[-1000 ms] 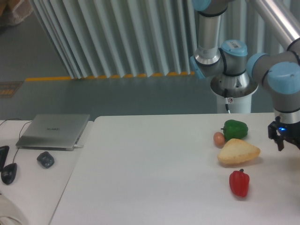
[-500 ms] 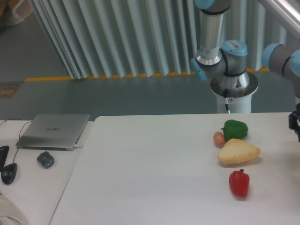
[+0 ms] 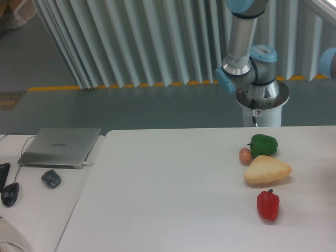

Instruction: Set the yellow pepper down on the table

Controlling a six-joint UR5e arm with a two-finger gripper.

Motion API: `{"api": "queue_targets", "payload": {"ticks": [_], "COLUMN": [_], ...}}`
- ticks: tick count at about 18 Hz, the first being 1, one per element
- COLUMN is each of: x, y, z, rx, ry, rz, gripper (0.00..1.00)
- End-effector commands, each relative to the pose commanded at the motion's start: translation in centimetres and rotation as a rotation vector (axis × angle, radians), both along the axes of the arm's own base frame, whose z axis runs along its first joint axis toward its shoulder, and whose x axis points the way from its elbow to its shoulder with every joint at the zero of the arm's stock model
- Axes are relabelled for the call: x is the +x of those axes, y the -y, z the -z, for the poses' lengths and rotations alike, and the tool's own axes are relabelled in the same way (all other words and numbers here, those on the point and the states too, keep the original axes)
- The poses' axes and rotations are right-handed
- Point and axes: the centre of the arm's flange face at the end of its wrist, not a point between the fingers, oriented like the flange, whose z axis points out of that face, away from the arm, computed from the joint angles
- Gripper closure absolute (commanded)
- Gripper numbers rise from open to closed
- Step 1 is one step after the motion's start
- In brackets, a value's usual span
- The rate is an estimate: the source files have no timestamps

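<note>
Table (image 3: 168,199) fills the bottom, big and white. Robot arm (image 3: 247,63) stands at 1 o'clock; its gripper is out of the picture, so I cannot tell its grip. No yellow pepper shows. Bread wedge (image 3: 266,170) sits at 3 o'clock, green pepper (image 3: 263,144) above, red pepper (image 3: 268,205) below, small egg (image 3: 245,155) beside

You have the white worktop (image 3: 168,199) lying flat, matte, with a rounded corner at its far left. No yellow pepper shows anywhere in your view.
</note>
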Motion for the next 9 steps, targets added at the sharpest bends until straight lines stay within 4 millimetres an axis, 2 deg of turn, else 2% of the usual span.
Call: {"api": "queue_targets", "payload": {"ticks": [3,5,9], "x": [-1.2,-1.8,-2.4], "y": [0.5,0.5,1.1], "z": [0.9,1.7,1.6], "rx": [-0.003,-0.019,-0.056], "ry": [0.004,0.001,-0.001], "rz": [-0.001,0.057,0.183], "gripper": [0.0,0.0,0.0]}}
